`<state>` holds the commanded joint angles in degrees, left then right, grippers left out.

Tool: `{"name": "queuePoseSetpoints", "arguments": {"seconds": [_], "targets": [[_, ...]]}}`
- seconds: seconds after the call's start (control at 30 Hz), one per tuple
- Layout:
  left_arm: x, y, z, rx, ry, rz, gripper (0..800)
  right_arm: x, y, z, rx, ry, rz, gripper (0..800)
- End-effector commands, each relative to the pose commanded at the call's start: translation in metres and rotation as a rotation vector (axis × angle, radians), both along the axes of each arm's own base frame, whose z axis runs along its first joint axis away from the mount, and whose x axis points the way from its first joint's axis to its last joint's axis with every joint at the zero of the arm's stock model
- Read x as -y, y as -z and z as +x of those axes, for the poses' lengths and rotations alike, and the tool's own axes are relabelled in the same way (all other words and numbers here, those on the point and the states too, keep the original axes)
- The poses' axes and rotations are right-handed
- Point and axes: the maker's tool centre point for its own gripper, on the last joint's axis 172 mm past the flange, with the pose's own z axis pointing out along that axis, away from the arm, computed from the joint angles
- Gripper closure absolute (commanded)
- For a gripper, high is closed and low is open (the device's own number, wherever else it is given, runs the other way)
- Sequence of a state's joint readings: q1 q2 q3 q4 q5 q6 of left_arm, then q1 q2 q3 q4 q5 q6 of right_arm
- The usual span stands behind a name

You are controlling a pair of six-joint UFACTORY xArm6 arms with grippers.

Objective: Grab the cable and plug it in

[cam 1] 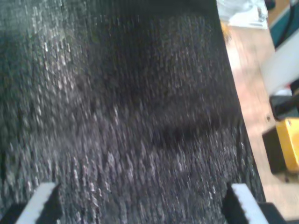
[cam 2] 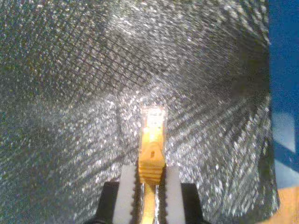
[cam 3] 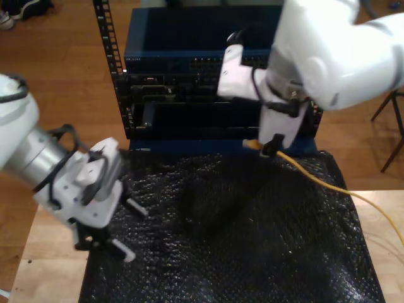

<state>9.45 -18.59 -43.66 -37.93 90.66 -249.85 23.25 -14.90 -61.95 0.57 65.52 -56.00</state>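
Between my second gripper's (cam 2: 150, 186) shut jaws, the cable (cam 2: 152, 140) plug points straight to twelve o'clock; my first gripper (cam 1: 140, 200) gapes empty, farther off

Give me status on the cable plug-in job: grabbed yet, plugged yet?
Done: my second end effector is shut on the yellow cable just behind its clear plug. In hand: in the exterior view the plug end hangs over the black mat, near the blue rack. Left: insertion. My first end effector is open over the mat.
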Motion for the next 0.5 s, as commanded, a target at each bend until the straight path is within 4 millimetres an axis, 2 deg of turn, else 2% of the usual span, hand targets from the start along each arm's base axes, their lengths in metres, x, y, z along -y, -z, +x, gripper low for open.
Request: {"name": "queuePoseSetpoints", "arguments": {"seconds": [0.23, 0.4, 0.5], "targets": [[0.04, -0.028, 0.031, 0.02, -0.043, -0.147, 0, 0.008, -0.038, -0.013, 0.025, 0.008, 0.078, 792], [0.052, -0.047, 0.054, 0.039, -0.074, -0.217, 0, 0.006, -0.058, -0.02, 0.052, -0.002, 0.121, 792], [0.058, -0.056, 0.063, 0.053, -0.084, -0.248, 0, 0.006, -0.063, -0.023, 0.058, -0.005, 0.126, 792]]}}
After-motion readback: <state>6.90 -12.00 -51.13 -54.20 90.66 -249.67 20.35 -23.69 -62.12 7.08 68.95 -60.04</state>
